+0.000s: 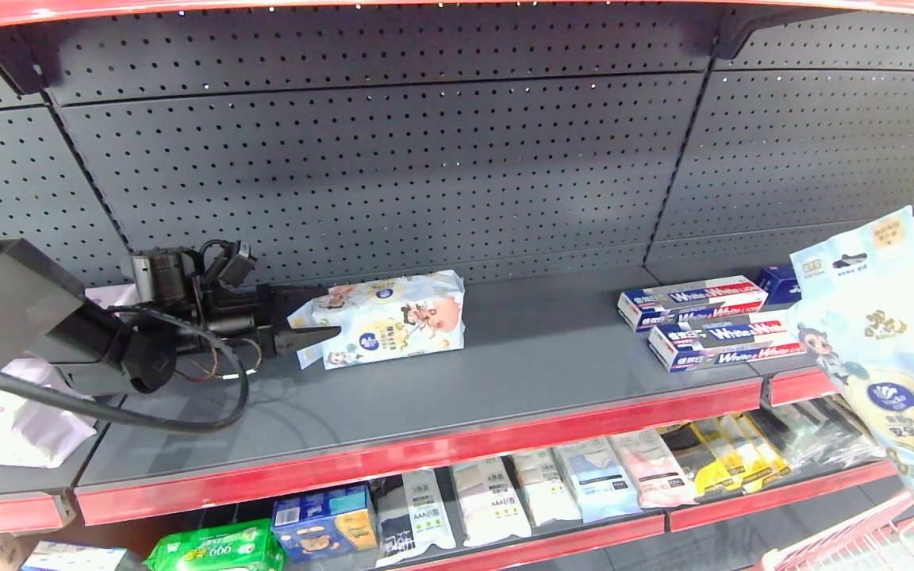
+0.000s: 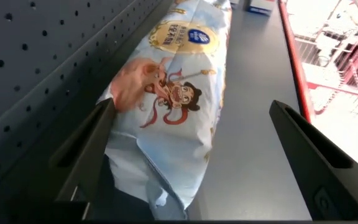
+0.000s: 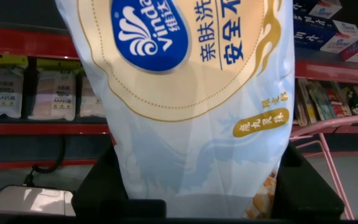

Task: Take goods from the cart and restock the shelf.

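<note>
My left claw (image 1: 320, 333) (image 2: 197, 165) is wide apart and grips nothing. It rests low over the grey shelf (image 1: 520, 373), with its 2 fingers (image 2: 82, 155) on either side of the near end of a tissue pack (image 1: 382, 317) (image 2: 176, 99). The finger closer to the back wall touches the pack. The other finger stands apart from it, with bare shelf between. This tissue pack lies flat on the shelf, close to the perforated back wall (image 1: 393, 159), with its long side along the wall.

My right claw (image 3: 201, 190) is clamped on a second tissue pack (image 1: 889, 349) (image 3: 191, 93), 1 finger on each side of its lower part. This pack stands upright in the claw, at my right side, in front of the shelf's red front edge (image 1: 425, 456) and not on the shelf. The red wire cart (image 1: 842, 547) is below it.

Further to the right on the same shelf lie 2 toothpaste boxes (image 1: 691, 300), side by side and touching, both flat. A small blue box (image 1: 778, 281) lies just behind them, near the wall. The 2 boxes are well apart from the tissue pack by my left claw.

At the far left, behind my left arm, lies a white and pink soft pack (image 1: 5, 424) on the next shelf section.

On the lower shelf there is a row of flat packets (image 1: 592, 476), then a blue carton (image 1: 322, 519) and a green soft pack (image 1: 215, 549) to their left.
</note>
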You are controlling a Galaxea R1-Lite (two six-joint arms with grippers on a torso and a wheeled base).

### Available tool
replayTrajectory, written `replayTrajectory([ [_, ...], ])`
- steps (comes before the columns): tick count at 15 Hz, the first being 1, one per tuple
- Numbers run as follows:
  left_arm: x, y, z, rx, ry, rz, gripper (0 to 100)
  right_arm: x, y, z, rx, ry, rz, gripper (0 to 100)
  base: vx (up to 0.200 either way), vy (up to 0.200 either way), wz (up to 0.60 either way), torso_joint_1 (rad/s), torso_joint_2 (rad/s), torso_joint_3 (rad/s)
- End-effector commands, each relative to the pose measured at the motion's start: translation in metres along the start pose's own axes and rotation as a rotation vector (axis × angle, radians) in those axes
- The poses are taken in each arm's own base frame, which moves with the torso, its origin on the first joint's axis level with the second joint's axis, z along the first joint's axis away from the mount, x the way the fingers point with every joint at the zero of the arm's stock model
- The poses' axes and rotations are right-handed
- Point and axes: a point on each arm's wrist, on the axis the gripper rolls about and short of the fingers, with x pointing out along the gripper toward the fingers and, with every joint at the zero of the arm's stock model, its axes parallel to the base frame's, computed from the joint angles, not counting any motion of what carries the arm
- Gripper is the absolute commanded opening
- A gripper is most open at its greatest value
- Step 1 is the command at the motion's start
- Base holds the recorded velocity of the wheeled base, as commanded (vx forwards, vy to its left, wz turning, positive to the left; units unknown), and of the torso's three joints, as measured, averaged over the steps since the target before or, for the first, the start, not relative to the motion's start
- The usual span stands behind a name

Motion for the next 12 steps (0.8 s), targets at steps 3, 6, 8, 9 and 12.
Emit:
replayTrajectory([
  [3, 0.003, 0.0, -0.005, -0.013, 0.003, -0.016, 100, 0.001, 0.0, -0.001, 0.0, 0.006, 0.002, 0, 0.0, 0.0, 0.0, 0.0, 0.0, 0.0],
  [6, 0.008, -0.003, -0.008, -0.022, -0.004, -0.071, 100, 0.001, 0.001, -0.003, -0.001, 0.011, 0.005, 0, 0.0, 0.0, 0.0, 0.0, 0.0, 0.0],
  [8, 0.009, -0.003, -0.004, -0.007, -0.012, -0.081, 100, 0.001, 0.001, -0.003, 0.0, 0.009, 0.003, 0, 0.0, 0.0, 0.0, 0.0, 0.0, 0.0],
  [9, 0.007, -0.002, -0.004, -0.008, -0.012, -0.075, 100, 0.001, 0.001, -0.003, 0.0, 0.009, 0.003, 0, 0.0, 0.0, 0.0, 0.0, 0.0, 0.0],
  [12, -0.002, 0.0, -0.004, -0.007, -0.017, -0.064, 100, 0.001, 0.001, -0.003, -0.001, 0.011, 0.002, 0, 0.0, 0.0, 0.0, 0.0, 0.0, 0.0],
])
